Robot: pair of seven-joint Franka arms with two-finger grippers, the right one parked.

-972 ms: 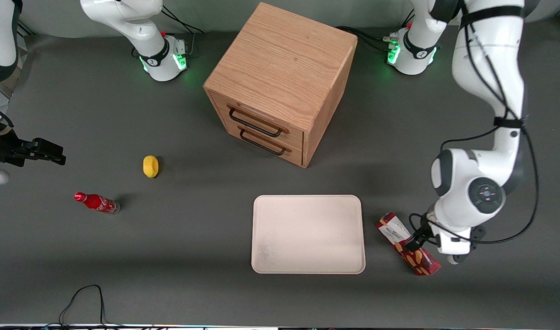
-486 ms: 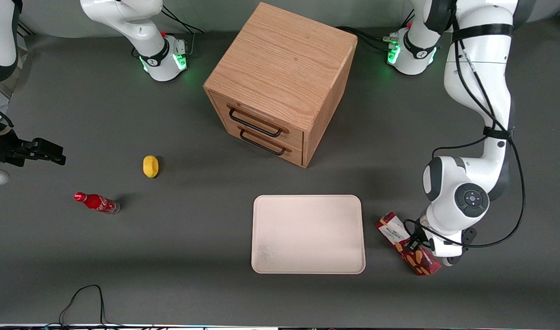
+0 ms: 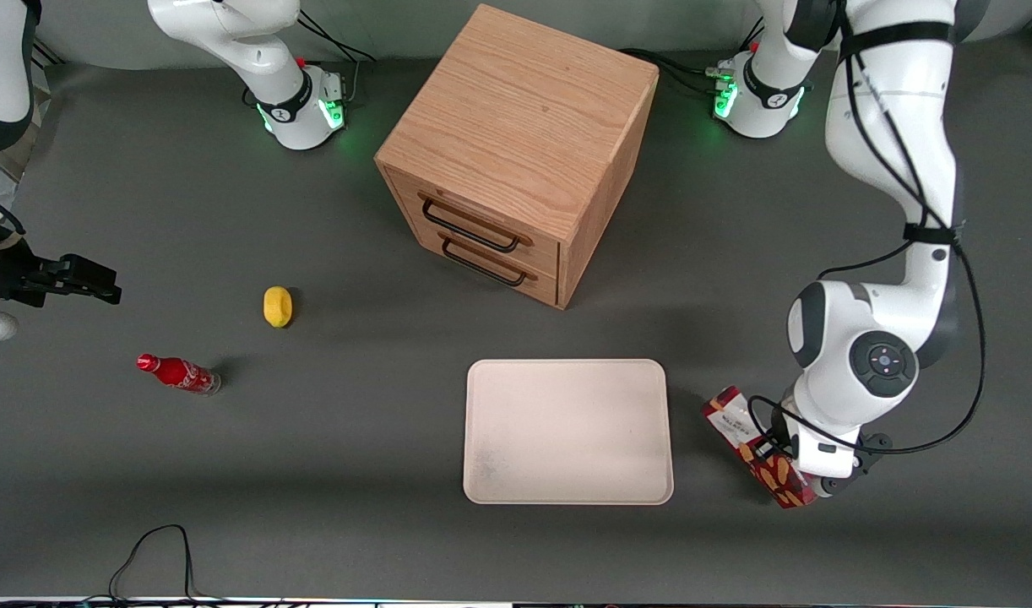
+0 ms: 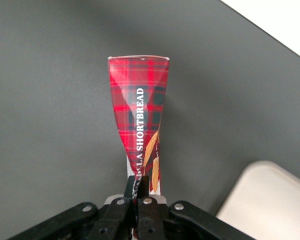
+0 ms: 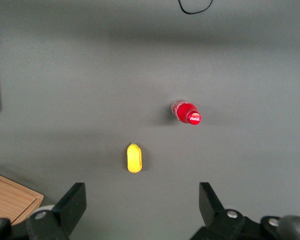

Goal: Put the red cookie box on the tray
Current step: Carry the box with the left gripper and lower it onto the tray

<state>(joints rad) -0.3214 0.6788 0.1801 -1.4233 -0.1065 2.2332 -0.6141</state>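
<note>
The red cookie box [image 3: 746, 434] is a long dark-red carton lying beside the tray's short edge, toward the working arm's end of the table. My left gripper [image 3: 776, 454] is shut on its middle, and the wrist hides part of the carton. In the left wrist view the fingers [image 4: 146, 184] pinch the plaid carton [image 4: 138, 105] so its sides squeeze together at the grip, with the gripper [image 4: 139, 183] at its middle. The pale cream tray [image 3: 567, 431] lies flat with nothing on it, and one corner of the tray [image 4: 270, 200] shows beside the box.
A wooden two-drawer cabinet [image 3: 516, 152] stands farther from the front camera than the tray. A yellow fruit [image 3: 277, 306] and a small red soda bottle [image 3: 178, 373] lie toward the parked arm's end. A black cable [image 3: 157, 549] loops at the table's near edge.
The gripper has closed on the box. The carton has turned more onto its edge and shifted slightly toward the working arm's end. The wrist and elbow have swung that way too.
</note>
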